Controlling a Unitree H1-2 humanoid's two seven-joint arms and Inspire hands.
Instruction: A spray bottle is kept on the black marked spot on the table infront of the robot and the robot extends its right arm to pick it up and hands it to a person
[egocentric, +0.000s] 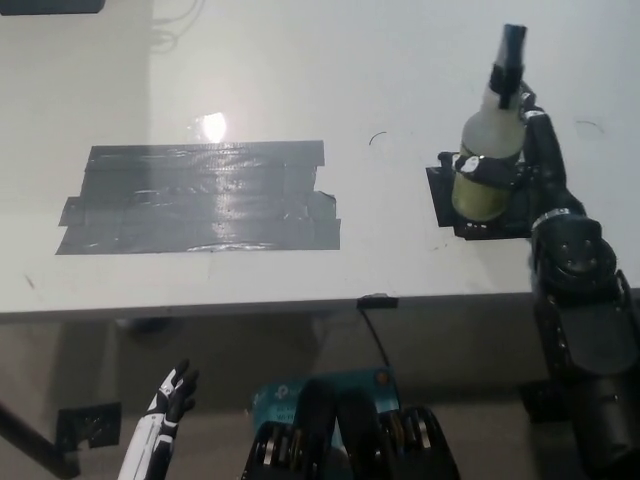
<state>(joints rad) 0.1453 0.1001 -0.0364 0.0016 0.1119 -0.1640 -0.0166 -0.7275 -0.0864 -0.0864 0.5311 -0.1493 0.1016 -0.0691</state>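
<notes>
Currently, right hand (525, 150): fingers open around the spray bottle (486, 170), right of frame.
Spray bottle: upright on the black marked spot (447, 205), table (300, 70).
Left hand (165, 405): lower left, below table edge, fingers apart, holding nothing.
Grey tape patch (200, 197): left of centre.

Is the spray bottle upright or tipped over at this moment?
Upright. The spray bottle stands on the black marked spot, nozzle uppermost, with the right hand open around its body. Left hand rests below the table edge.
</notes>
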